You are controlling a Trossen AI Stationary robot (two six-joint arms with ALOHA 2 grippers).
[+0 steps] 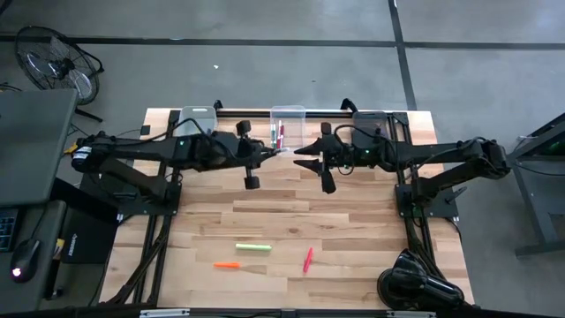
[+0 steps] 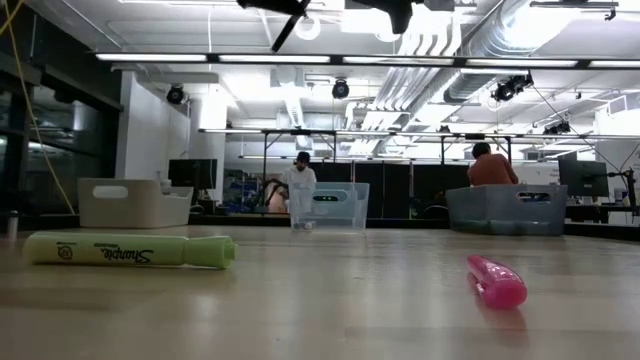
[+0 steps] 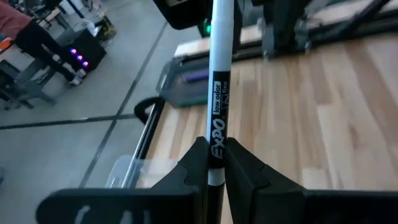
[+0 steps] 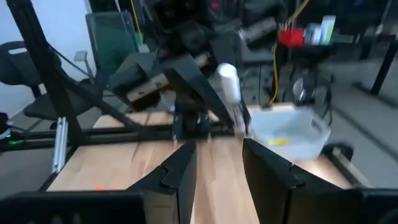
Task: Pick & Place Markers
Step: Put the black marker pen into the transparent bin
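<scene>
1. Clamping a black-and-white marker (image 3: 219, 93), the left claw (image 1: 272, 155) hung above the surface's (image 1: 353, 230) far middle, beside the clear bin (image 1: 288, 113).
2. We saw the right claw (image 1: 300, 150), fingers apart and holding nothing, facing it closely.
3. A light green marker (image 1: 252, 247), an orange marker (image 1: 226, 264) and a pink marker (image 1: 308, 259) lay near the front edge, with bare wood around them.

Three plastic bins (image 1: 288, 116) line the far edge of the wooden table (image 1: 353, 230), the middle one between the other two. A floor fan (image 1: 55, 62) stands on the grey concrete off one corner. Beyond the table, a person in white (image 2: 298, 186) stands among desks.
</scene>
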